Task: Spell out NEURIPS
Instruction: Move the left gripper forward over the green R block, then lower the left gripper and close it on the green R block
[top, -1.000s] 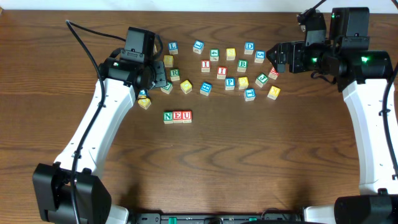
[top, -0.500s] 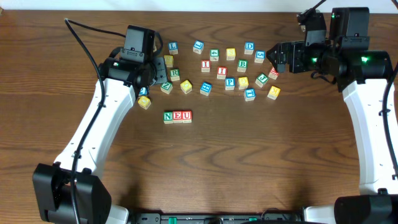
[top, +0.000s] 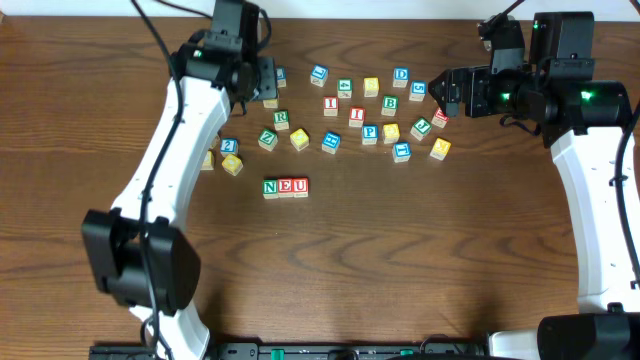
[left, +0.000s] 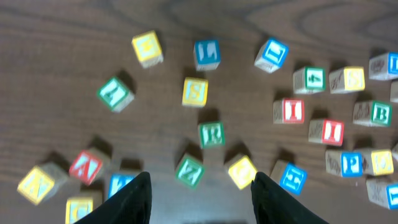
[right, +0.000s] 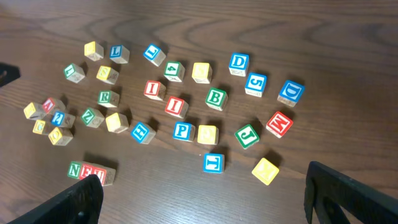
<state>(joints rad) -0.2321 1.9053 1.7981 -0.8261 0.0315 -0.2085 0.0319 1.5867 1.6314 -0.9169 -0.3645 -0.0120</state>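
NEURIPS cubes (top: 286, 187): N-E-U in a row mid-desk, nearest front edge. Behind, twd far edge, green R (left: 211, 134), crowded by Z cube (left: 189, 170) + yellow cube (left: 242, 171). Just beyond, left gripper (left: 200, 182) spread, empty; far-right, right gripper (right: 202, 183) wide, empty. Risk: clipping neighbours, skewing R. Small wood cubes, painted faces, square edges.

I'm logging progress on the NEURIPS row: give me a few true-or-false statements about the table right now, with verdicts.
1. N, E and U sit in a touching row. True.
2. The green R has joined that row. False: it lies well apart from the row.
3. The left gripper grips a cube. False: its jaws stand apart with nothing between them.
4. The right gripper is open and empty. True.
5. The blue P sits beside a yellow cube. True.
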